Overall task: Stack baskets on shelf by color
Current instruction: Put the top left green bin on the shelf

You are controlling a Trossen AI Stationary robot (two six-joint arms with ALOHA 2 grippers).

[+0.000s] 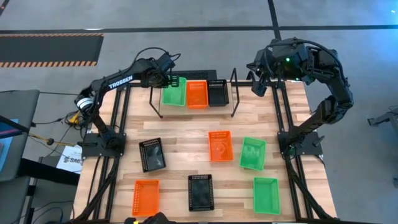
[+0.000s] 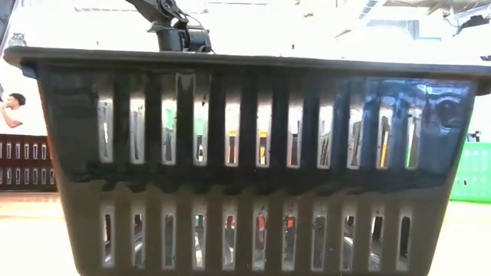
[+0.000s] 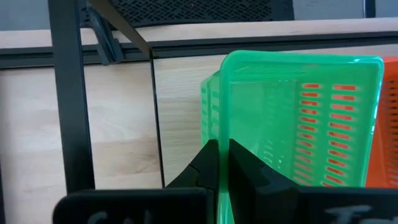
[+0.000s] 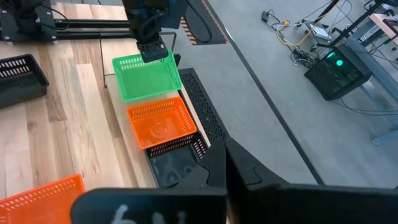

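Three baskets sit side by side on the shelf (image 1: 234, 93) at the far edge of the tabletop (image 1: 177, 149) — a green basket (image 1: 174, 93) on the left, an orange one (image 1: 197, 94) in the middle, a black one (image 1: 217, 92) on the right. The left end effector (image 1: 173, 79) is clenched on the left rim of that green basket, so this placement looks not quite finished. The right end effector (image 1: 257, 87) hangs clenched and empty just beyond the shelf's right bracket.

Six baskets are left on the tabletop — two black, two orange, two green, well apart from one another. The upright brackets hem the row in; approach from above looks open.
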